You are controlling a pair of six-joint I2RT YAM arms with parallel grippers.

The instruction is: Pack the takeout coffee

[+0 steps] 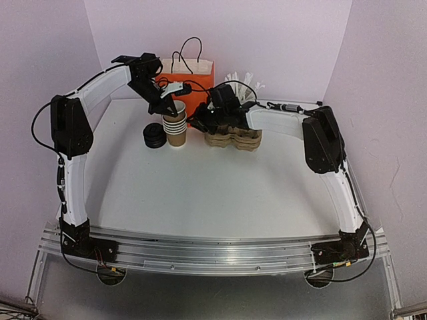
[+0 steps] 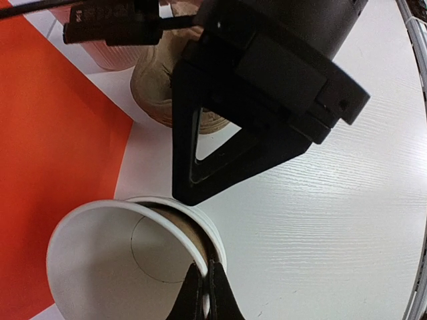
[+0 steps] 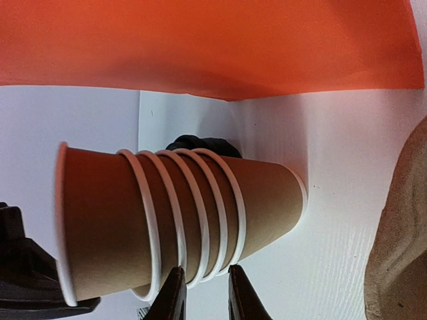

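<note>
Rim pinched by the closed left fingers [image 2: 193, 300], the top cup [image 2: 100, 267] is best lifted straight off the stack [image 3: 220, 200].

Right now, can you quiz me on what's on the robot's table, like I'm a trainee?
1. True or false: the left hand pinches the rim of the top cup.
2. What colour is the bag behind the cup stack?
3. Where are the black lids? A) in the bag B) on the table beside the cup stack C) on the top cup
Key: 1 true; 2 orange; 3 B.
</note>
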